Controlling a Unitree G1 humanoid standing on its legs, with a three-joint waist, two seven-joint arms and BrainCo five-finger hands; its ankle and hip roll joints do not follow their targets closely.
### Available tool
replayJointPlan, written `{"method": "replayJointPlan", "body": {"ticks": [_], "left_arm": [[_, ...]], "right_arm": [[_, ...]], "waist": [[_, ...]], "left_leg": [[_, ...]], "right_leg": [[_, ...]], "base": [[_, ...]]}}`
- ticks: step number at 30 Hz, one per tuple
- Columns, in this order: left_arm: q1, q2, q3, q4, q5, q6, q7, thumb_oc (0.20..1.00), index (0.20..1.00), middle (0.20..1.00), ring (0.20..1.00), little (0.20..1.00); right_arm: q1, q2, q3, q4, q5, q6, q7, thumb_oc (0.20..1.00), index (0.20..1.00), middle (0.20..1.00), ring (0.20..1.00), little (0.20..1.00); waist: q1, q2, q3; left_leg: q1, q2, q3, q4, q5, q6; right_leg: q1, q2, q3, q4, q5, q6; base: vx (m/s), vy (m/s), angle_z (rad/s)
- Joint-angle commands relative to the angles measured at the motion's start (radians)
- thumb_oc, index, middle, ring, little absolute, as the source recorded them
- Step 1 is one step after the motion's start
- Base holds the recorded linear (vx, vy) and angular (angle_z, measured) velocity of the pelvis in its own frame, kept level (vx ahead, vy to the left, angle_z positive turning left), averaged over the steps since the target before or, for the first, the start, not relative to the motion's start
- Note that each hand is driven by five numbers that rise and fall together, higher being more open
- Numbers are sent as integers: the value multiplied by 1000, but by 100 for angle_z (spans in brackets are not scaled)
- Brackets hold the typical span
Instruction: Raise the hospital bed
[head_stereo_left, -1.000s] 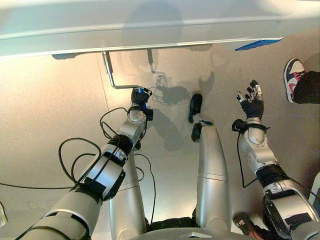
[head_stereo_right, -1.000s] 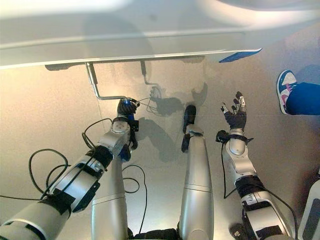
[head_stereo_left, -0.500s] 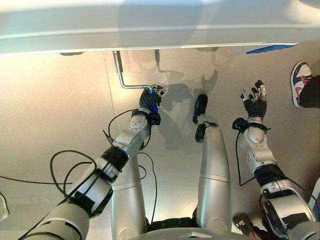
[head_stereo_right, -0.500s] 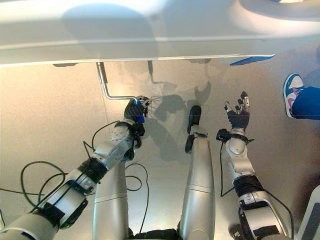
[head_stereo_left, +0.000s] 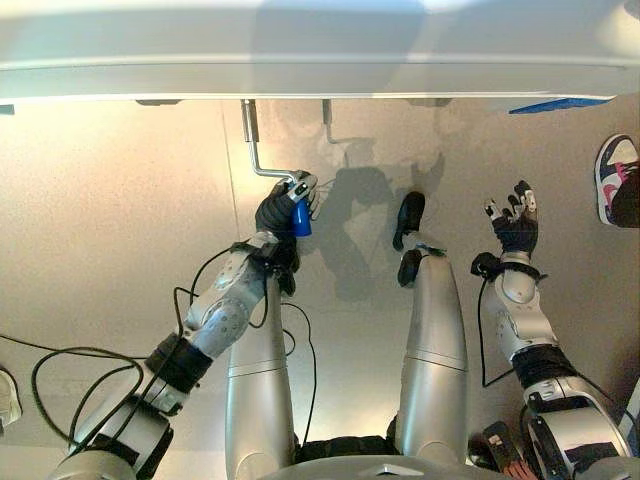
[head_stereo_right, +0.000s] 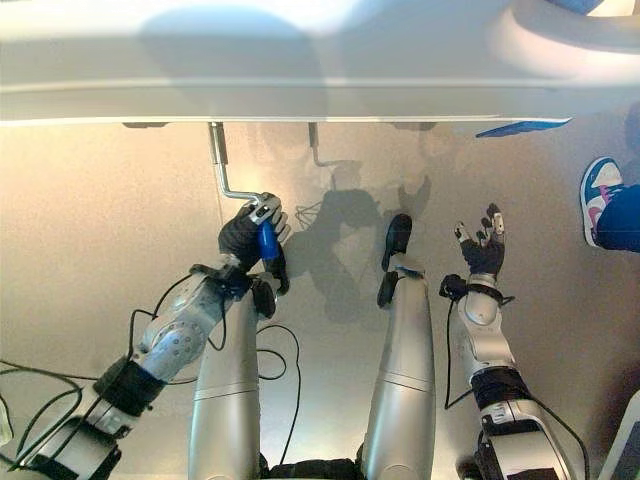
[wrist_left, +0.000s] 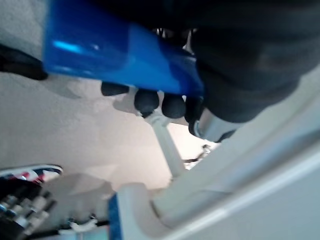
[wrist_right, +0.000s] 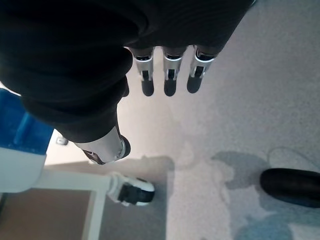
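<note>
We are mid-crank: our left hand (head_stereo_left: 277, 213) is curled around the blue handle (head_stereo_left: 301, 219) of the crank (head_stereo_left: 256, 160) under the hospital bed's (head_stereo_left: 320, 60) edge, right hand (head_stereo_left: 516, 226) idle with fingers spread, so the next move calls for another steady turn.

Your head cameras look down on a pale, speckled floor (head_stereo_left: 110, 220) that runs under everything in sight. At the right edge you see a person's shoe (head_stereo_left: 614, 175), white with pink and dark patches, planted on that floor, and above it a dark trouser leg (head_stereo_left: 630, 200). In the right eye view the leg (head_stereo_right: 620, 222) reads blue. Your right wrist camera picks up a castor wheel (wrist_right: 134, 193), white with a dark tyre, resting on the floor at the foot of a white frame post (wrist_right: 75, 181). A blue panel (wrist_right: 20, 125) sits just above that frame.
</note>
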Motion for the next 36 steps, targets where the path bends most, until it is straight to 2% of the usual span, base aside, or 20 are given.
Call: {"method": "replayJointPlan", "body": {"ticks": [1, 4, 5, 9, 15, 17, 20, 27, 29, 30, 31, 33, 36], "left_arm": [[10, -88, 98, -267, -64, -121, -94, 200, 200, 200, 200, 200], [77, -82, 166, -300, -82, -150, -104, 200, 200, 200, 200, 200], [109, -77, 217, -307, -90, -172, -104, 200, 200, 200, 200, 200], [149, -73, 278, -319, -90, -204, -100, 200, 200, 200, 200, 200], [228, -77, 430, -305, -53, -275, -60, 200, 200, 200, 200, 200], [250, -69, 483, -280, 9, -306, -11, 200, 200, 200, 200, 200], [256, -15, 539, -241, 174, -318, 99, 200, 200, 200, 200, 200], [300, 105, 630, -149, 421, -266, 223, 200, 200, 200, 200, 200], [307, 144, 639, -113, 520, -229, 257, 200, 200, 200, 200, 200], [303, 174, 642, -68, 614, -197, 284, 200, 200, 200, 200, 200], [299, 175, 640, -66, 618, -197, 288, 200, 200, 200, 200, 200], [275, 212, 643, 21, 716, -170, 302, 200, 200, 200, 200, 200], [246, 229, 632, 87, 757, -160, 304, 200, 200, 200, 200, 200]], "right_arm": [[74, -70, -49, -39, -12, -36, 21, 1000, 1000, 1000, 1000, 1000], [85, -72, -57, -39, -14, -39, 30, 1000, 1000, 1000, 1000, 1000], [93, -72, -65, -39, -13, -41, 36, 1000, 1000, 1000, 1000, 1000], [98, -76, -70, -37, -12, -42, 40, 1000, 1000, 1000, 1000, 1000], [113, -85, -90, -35, -4, -48, 48, 1000, 1000, 1000, 1000, 1000], [117, -91, -93, -38, -1, -52, 48, 1000, 1000, 1000, 1000, 1000], [118, -104, -93, -36, 1, -56, 45, 1000, 1000, 1000, 1000, 1000], [127, -140, -108, -33, 4, -63, 50, 1000, 1000, 1000, 1000, 1000], [130, -148, -108, -39, -3, -64, 50, 1000, 1000, 1000, 1000, 1000], [123, -155, -105, -43, -7, -65, 49, 1000, 1000, 1000, 1000, 1000], [123, -154, -105, -43, -7, -65, 49, 1000, 1000, 1000, 1000, 1000], [115, -165, -106, -50, -11, -66, 52, 1000, 1000, 1000, 1000, 1000], [111, -178, -112, -51, -9, -68, 52, 1000, 1000, 1000, 1000, 1000]], "waist": [[-12, 91, -30], [-3, 97, -30], [2, 101, -30], [7, 102, -30], [20, 111, -30], [23, 115, -30], [29, 118, -30], [37, 127, -30], [37, 129, -30], [35, 128, -30], [35, 127, -30], [31, 128, -30], [29, 128, -30]], "left_leg": [[40, 4, -66, -131, 150, -34], [44, 3, -69, -128, 150, -34], [47, 3, -69, -127, 151, -35], [50, 1, -70, -129, 152, -36], [72, 1, -67, -155, 156, -36], [81, 1, -67, -165, 156, -34], [85, 1, -65, -173, 156, -32], [91, 1, -60, -179, 157, -29], [89, 2, -60, -173, 156, -27], [90, 4, -60, -173, 156, -27], [90, 4, -59, -173, 156, -27], [94, 7, -57, -177, 156, -25], [95, 9, -55, -182, 156, -24]], "right_leg": [[46, 9, -30, 54, 6, 3], [53, 5, -30, 53, 8, 2], [57, 3, -31, 54, 9, 2], [66, 2, -32, 46, 13, 3], [93, -6, -34, 15, 21, 4], [102, -8, -35, 7, 21, 4], [109, -8, -31, -1, 19, 4], [111, -9, -27, 3, 13, 1], [110, -8, -28, 5, 14, 1], [109, -6, -25, 4, 16, 1], [108, -6, -24, 4, 16, 1], [108, -5, -20, -1, 18, 2], [108, -3, -15, -8, 19, 3]], "base": [[0, 0, 0], [3, 12, 0], [0, 0, 0], [0, 0, 0], [-1, 11, 0], [-2, 43, -2], [1, 13, -1], [0, 0, 0], [0, 0, 0], [0, 0, 0], [0, 0, 0], [14, 36, 0], [12, 36, -4]]}}
